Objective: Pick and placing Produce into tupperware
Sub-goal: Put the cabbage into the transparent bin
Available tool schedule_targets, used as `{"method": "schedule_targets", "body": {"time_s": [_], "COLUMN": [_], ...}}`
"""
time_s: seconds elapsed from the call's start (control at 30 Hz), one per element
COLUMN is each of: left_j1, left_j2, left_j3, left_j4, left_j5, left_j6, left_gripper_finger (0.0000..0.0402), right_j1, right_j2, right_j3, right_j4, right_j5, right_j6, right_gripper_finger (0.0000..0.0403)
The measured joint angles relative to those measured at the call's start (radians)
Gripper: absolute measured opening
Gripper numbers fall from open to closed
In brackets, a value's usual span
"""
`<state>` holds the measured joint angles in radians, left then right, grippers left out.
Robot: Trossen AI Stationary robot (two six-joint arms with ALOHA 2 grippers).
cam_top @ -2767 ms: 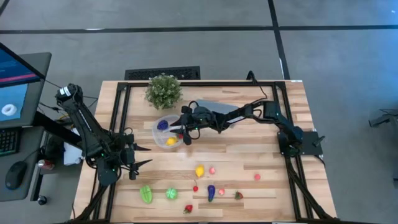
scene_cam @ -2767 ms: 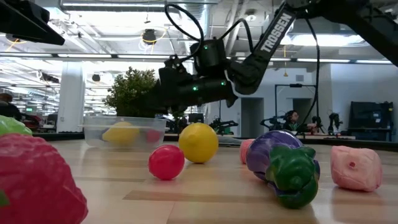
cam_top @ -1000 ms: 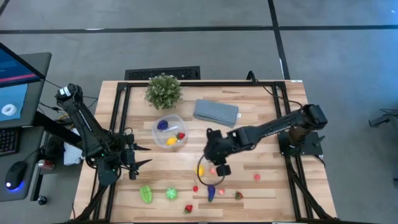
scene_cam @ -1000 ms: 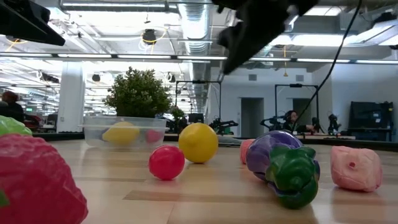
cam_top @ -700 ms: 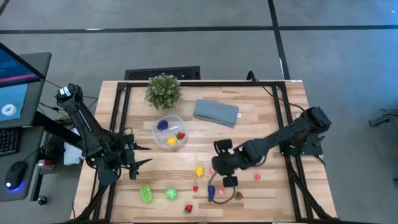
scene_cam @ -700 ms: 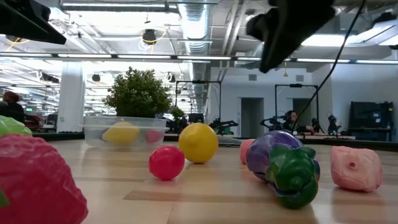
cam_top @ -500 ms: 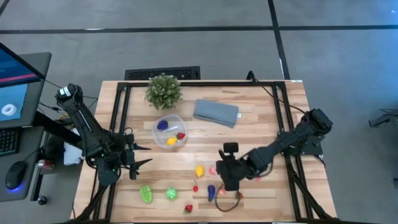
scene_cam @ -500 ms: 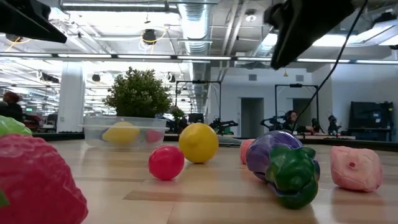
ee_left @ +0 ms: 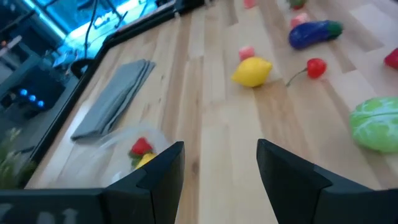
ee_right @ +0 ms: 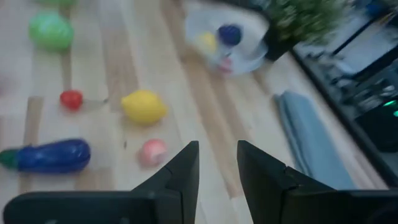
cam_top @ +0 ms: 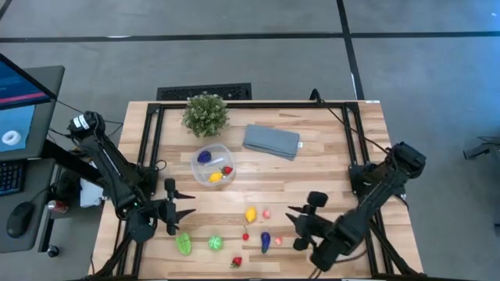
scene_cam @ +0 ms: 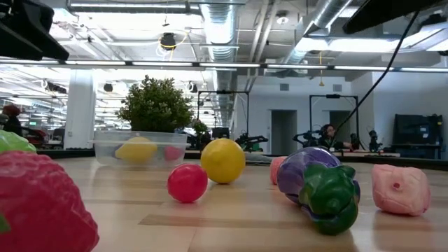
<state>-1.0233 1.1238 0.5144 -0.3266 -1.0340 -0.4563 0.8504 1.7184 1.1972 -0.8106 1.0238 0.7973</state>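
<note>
The tupperware (cam_top: pixel 212 165), a clear round tub, stands mid-table with a blue, a red and a yellow piece inside. Loose produce lies nearer the near edge: a lemon (cam_top: pixel 251 214), a pink piece (cam_top: pixel 266 212), a cherry (cam_top: pixel 245 236), an eggplant (cam_top: pixel 265 242), a strawberry (cam_top: pixel 237 262) and two green pieces (cam_top: pixel 183 243). My right gripper (cam_top: pixel 295 226) is open and hovers right of the eggplant, pointing toward the table's left; its wrist view shows the lemon (ee_right: pixel 144 106) and eggplant (ee_right: pixel 46 155) ahead. My left gripper (cam_top: pixel 186 209) is open, above the table left of the lemon.
A potted plant (cam_top: pixel 205 113) stands at the far edge and a folded grey-blue cloth (cam_top: pixel 271 141) lies right of the tub. Black frame rails (cam_top: pixel 148 148) run along the table's sides. Bare wood lies between the tub and the loose produce.
My right gripper has swung from above the tub toward the near right, past the eggplant, and risen out of the low view; it now points toward the table's left, holding nothing. My left gripper has shifted slightly toward the near edge and right. No produce has moved.
</note>
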Motion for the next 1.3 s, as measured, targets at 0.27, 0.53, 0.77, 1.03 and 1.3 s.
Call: {"method": "schedule_targets", "body": {"time_s": [0.27, 0.53, 0.77, 1.03, 1.3], "left_j1": [0.057, 0.175, 0.264, 0.337, 0.365], "left_j2": [0.066, 0.126, 0.153, 0.155, 0.155], "left_j3": [0.0, 0.0, 0.0, 0.037, 0.047], "left_j4": [0.281, 0.455, 0.484, 0.47, 0.449], "left_j5": [0.143, 0.413, 0.589, 0.779, 0.854], "left_j6": [0.227, 0.339, 0.34, 0.342, 0.344], "left_gripper_finger": [0.0192, 0.0192, 0.0192, 0.0192, 0.0192], "right_j1": [0.091, 0.136, 0.142, 0.136, 0.135], "right_j2": [0.0, 0.0, 0.0, 0.0, 0.0], "right_j3": [-0.119, -0.211, -0.243, -0.255, -0.255], "right_j4": [-0.004, -0.005, -0.035, -0.06, -0.082], "right_j5": [0.239, 0.353, 0.377, 0.378, 0.377], "right_j6": [0.253, 0.42, 0.52, 0.573, 0.593], "right_gripper_finger": [0.0135, 0.0138, 0.0166, 0.0217, 0.0234]}}
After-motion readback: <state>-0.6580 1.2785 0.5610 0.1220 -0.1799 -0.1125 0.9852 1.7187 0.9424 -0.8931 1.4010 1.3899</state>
